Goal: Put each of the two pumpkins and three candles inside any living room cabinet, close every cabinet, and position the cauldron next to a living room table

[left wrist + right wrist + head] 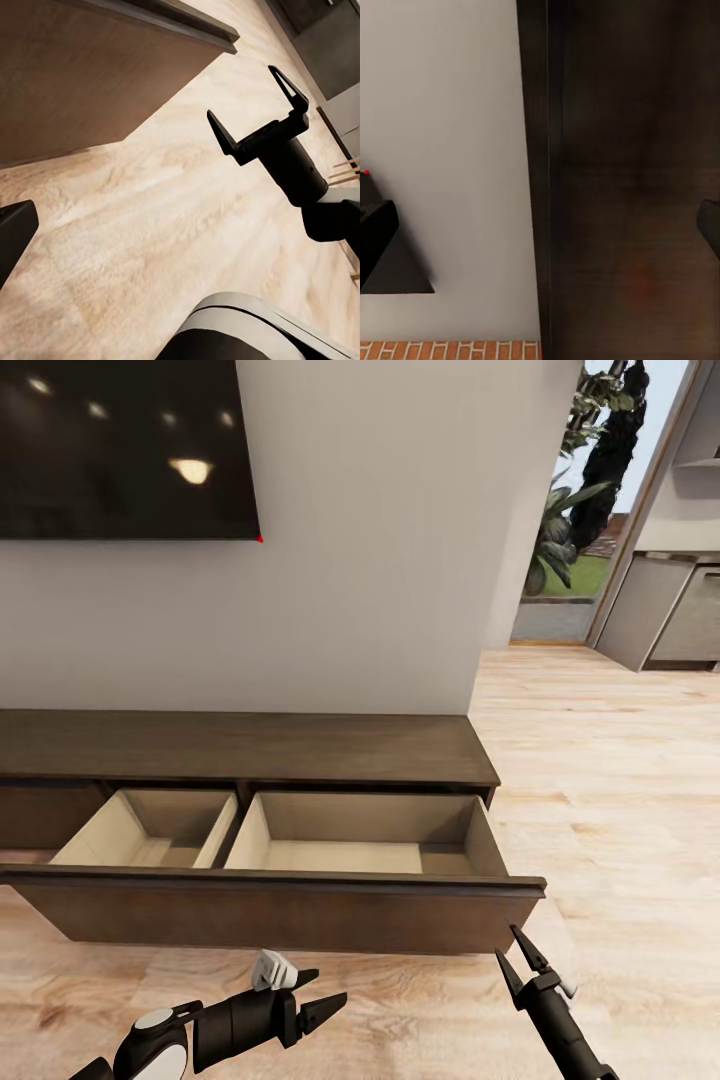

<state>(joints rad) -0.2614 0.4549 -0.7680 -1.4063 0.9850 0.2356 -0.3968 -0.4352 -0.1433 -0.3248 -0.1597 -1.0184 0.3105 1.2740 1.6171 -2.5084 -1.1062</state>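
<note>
The cabinet (250, 750) stands against the wall with its drawer (300, 910) pulled out, no pumpkins or candles showing inside. Both the left gripper (325, 1008) and right gripper (520, 958) hang spread and empty below the drawer front. Fetching comes next, probably.

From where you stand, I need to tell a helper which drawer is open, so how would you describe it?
Under the dark wall screen runs a long, low brown cabinet against the white wall. Its drawer at the right end is pulled out towards the robot. Unlike the shut front to its left, it shows a tan inside split into a narrow and a wide compartment.
</note>
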